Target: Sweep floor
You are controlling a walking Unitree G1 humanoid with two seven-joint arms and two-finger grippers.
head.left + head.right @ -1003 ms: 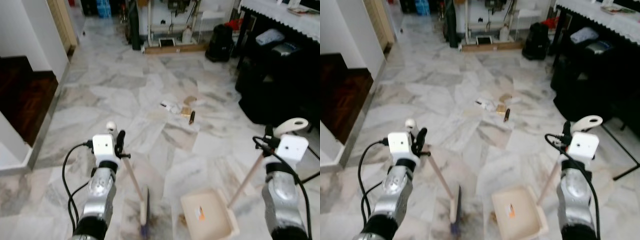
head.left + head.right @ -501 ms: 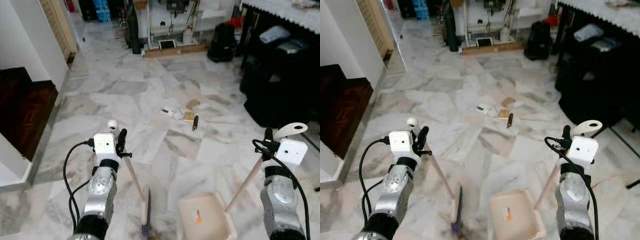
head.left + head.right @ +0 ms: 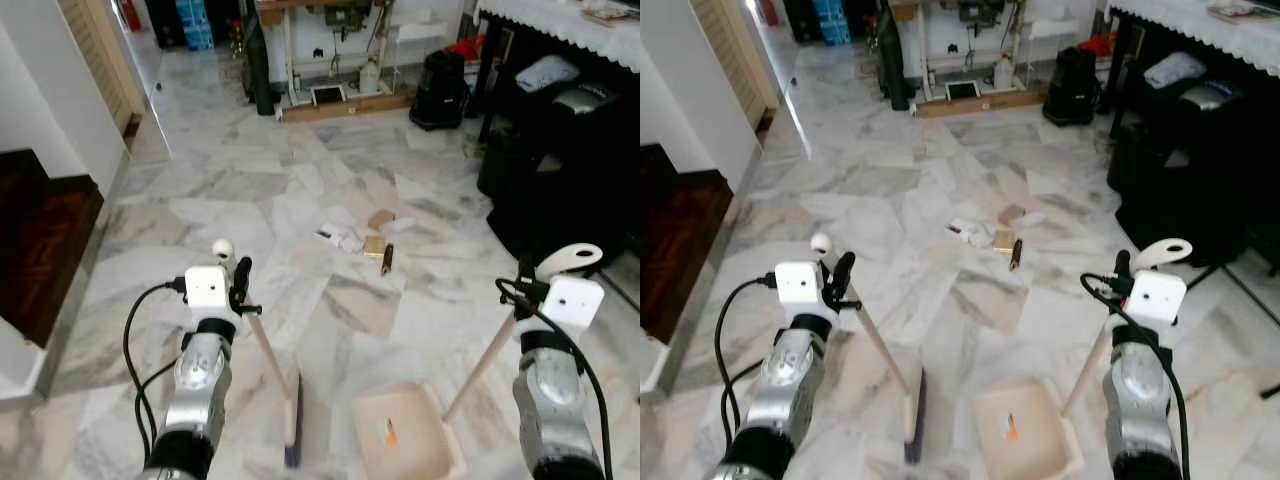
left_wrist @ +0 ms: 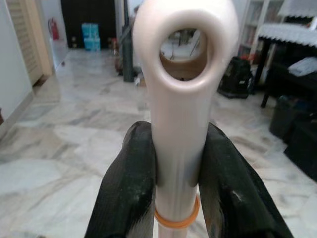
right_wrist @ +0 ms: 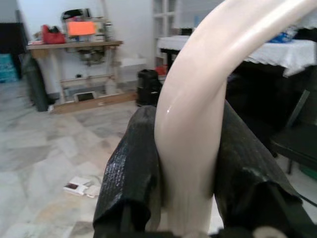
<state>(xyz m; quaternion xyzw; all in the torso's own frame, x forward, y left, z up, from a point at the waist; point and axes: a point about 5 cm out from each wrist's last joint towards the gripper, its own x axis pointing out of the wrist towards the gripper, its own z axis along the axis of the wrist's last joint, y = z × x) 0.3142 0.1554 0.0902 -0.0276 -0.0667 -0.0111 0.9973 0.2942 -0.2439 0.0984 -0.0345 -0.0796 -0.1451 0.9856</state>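
I'm looking down on a marble floor (image 3: 250,190) that runs out to a sewing-machine bench (image 3: 330,10) at the far wall, with a dark wooden step (image 3: 40,240) at the left edge and black bags (image 3: 560,170) along the right. On the near floor between my arms lies the cream dustpan (image 3: 405,440), tray flat on the tiles with what looks like a small orange scrap in it, though it's too small to be sure. Its long handle slants up to my right gripper (image 5: 185,198), jaws closed tight around the shaft. Just left of the pan the broom (image 3: 292,420) rests its head on the floor, its stick leaning up into my left gripper (image 4: 176,198), jaws clamped just under the handle's hanging loop. Farther out, mid-floor, sits the litter (image 3: 362,240): paper scraps, a small brown box and a dark stick-like piece, well apart from broom and pan.
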